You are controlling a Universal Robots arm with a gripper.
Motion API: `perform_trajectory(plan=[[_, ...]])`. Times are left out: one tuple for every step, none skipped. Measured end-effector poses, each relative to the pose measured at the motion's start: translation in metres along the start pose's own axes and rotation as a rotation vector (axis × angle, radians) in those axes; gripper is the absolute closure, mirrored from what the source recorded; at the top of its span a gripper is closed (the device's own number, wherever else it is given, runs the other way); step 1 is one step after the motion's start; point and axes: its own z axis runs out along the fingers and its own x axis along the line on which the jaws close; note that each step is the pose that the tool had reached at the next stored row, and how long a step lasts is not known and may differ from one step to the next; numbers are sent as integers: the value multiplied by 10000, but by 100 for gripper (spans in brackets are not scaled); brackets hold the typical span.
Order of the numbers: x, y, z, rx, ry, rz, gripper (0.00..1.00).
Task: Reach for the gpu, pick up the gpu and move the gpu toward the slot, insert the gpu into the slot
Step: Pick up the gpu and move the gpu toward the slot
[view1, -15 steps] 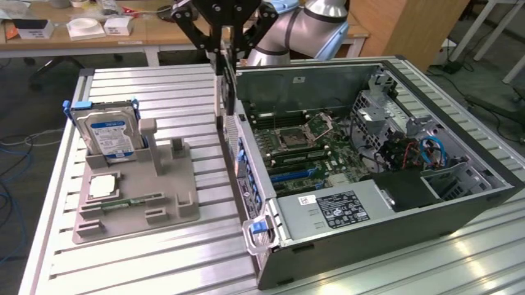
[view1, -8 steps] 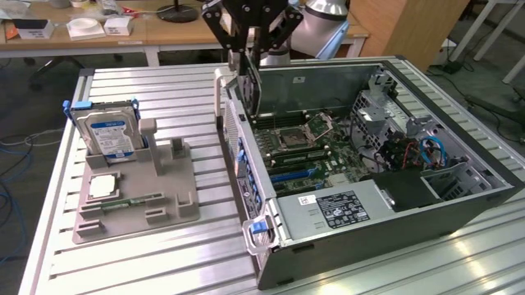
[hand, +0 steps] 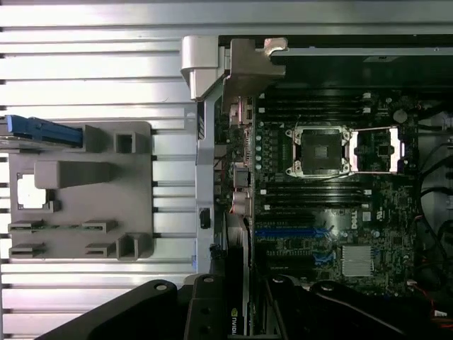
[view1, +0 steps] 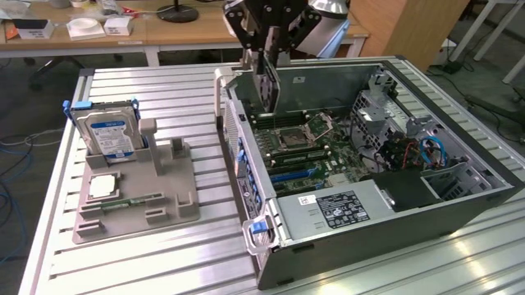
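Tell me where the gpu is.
The gpu hangs upright in the gripper over the motherboard, beside the computer case wall at the exterior view's left.

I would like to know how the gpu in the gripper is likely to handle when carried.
The gpu hangs straight below the gripper, so it is probably stiff. It looks thin, so likely light. Knocked against the case, its board may prove fragile.
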Motion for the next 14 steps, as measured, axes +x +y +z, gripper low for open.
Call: perform_trajectory(plan=[[-34,1,-1,0,16,1,74],[-69,2,-2,1,33,1,74],[-104,3,-3,2,51,1,74],[-143,4,-4,3,76,3,74],[-178,5,-4,3,98,5,74],[-211,7,-5,4,121,6,74],[-245,7,-6,5,143,6,74],[-282,9,-6,6,169,7,74],[-319,10,-7,6,195,10,74],[-357,11,-7,6,221,11,74],[-398,12,-8,7,250,11,74],[-437,13,-9,9,276,12,74],[-476,15,-10,9,303,15,74],[-513,16,-10,9,331,16,74]])
